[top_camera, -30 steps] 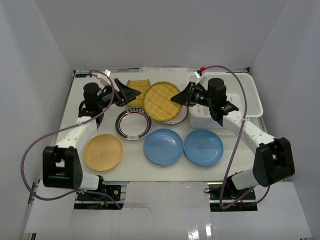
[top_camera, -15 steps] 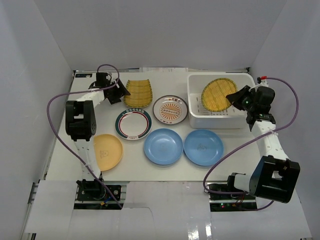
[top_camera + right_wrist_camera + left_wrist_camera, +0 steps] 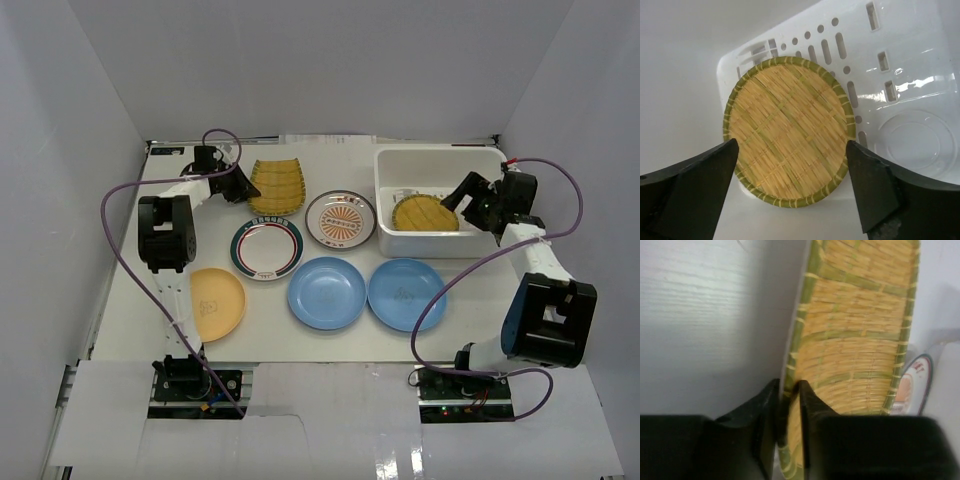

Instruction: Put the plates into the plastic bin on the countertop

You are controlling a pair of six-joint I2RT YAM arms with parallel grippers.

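My left gripper (image 3: 236,184) (image 3: 787,391) is shut on the left rim of a yellow ribbed plate (image 3: 277,185) (image 3: 860,330) at the back of the countertop (image 3: 470,300). Over the plastic bin (image 3: 440,152) (image 3: 900,75) my right gripper (image 3: 463,196) (image 3: 791,145) stands open. A round yellow ribbed plate (image 3: 425,214) (image 3: 790,127) lies flat in the bin below the open fingers, just released. On the countertop rest the green-red rimmed plate (image 3: 267,247), the orange sunburst plate (image 3: 340,219), two blue plates (image 3: 326,293) (image 3: 406,294) and the yellow-orange plate (image 3: 217,303).
Pale grey walls enclose the countertop on three sides. The left arm's purple cable (image 3: 118,230) loops over the left edge. The right arm's cable (image 3: 440,300) arcs across the front right, near the right blue plate. The bin's right half shows its bare slotted bottom.
My right gripper has opened and let go of the round yellow plate, which now lies flat in the bin. My left gripper has closed on the rim of the other yellow plate.
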